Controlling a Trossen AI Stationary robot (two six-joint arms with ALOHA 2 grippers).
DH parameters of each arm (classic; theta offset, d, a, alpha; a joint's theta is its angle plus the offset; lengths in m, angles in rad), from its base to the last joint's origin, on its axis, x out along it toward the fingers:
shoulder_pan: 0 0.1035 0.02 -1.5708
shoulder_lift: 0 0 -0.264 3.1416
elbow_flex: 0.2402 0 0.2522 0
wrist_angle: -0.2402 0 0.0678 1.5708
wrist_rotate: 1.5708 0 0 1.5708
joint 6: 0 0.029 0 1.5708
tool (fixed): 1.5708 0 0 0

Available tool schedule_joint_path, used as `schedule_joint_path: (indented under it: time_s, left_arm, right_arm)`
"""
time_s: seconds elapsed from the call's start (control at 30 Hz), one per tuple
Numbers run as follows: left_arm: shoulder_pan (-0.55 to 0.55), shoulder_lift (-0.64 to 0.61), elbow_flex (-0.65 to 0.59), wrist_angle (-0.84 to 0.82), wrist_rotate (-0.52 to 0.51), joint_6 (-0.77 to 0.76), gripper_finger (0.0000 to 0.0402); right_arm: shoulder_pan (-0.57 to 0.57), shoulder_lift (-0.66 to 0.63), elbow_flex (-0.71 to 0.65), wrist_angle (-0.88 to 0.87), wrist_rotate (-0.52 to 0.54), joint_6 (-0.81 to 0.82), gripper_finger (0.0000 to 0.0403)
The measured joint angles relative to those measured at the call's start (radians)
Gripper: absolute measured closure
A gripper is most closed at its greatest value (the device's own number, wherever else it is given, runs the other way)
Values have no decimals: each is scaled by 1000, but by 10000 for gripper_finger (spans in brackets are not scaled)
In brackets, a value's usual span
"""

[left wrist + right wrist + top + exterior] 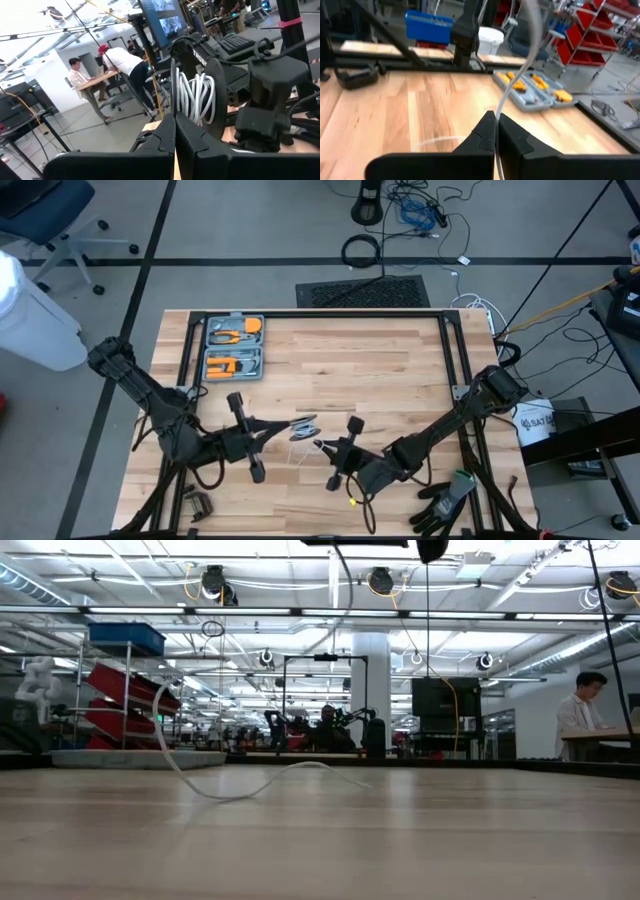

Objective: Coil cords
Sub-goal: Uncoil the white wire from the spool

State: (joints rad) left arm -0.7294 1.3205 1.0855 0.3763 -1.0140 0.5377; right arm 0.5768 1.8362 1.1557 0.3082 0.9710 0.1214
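A small black-and-silver reel (pixel 303 424) with white cord wound on it (pixel 194 96) is held above the middle of the table. My left gripper (pixel 281 431) is shut on it from the table's left. The thin white cord (pixel 520 75) runs from the reel to my right gripper (pixel 321 446), which is shut on it just to the reel's near right. A slack loop of the cord (pixel 215 790) lies on the table top and also shows in the right wrist view (pixel 440 142). My left gripper pinches the reel's black disc at its near edge (pixel 176 107) between its two fingers. The fingers come about level from the table's left. The reel is lifted clear of the table, with its cord windings showing between its discs. My right gripper pinches a single strand of the white cord (pixel 497 113) between its two fingertips. The fingers come from the table's right, slanting low. The cord rises from the fingers toward the reel, and its other part trails down onto the table.
A grey tool case with orange tools (pixel 233 347) lies open at the far left. A black glove (pixel 445 500) lies at the near right, and a small metal object (pixel 197 505) at the near left. Black frame rails (pixel 450 350) run along the table's sides.
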Motion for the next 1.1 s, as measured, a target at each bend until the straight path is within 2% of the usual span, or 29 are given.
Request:
schedule_joint_path:
  time_s: [0.23,0.4,0.57,0.63,0.73,0.8,0.97,1.1]
  left_arm:
    - [-5,0,0,-20,0,-16,400]
    - [-6,0,0,-38,16,-72,400]
    - [7,0,0,-127,20,-150,400]
    - [15,0,0,-136,20,-167,400]
    - [27,0,0,-134,54,-191,400]
    - [34,0,0,-135,74,-193,400]
    - [57,0,0,-163,101,-239,400]
    - [64,0,0,-184,102,-255,400]
  right_arm:
    - [38,-16,0,-122,3,77,386]
    - [72,-59,0,-370,-9,260,362]
    - [112,-84,0,-540,-151,427,328]
    - [133,-87,0,-577,-162,467,314]
    - [158,-88,0,-532,-103,479,293]
    - [170,-88,0,-423,-83,415,281]
    - [186,-88,0,-45,-13,71,252]
    - [167,-89,0,104,2,-155,223]
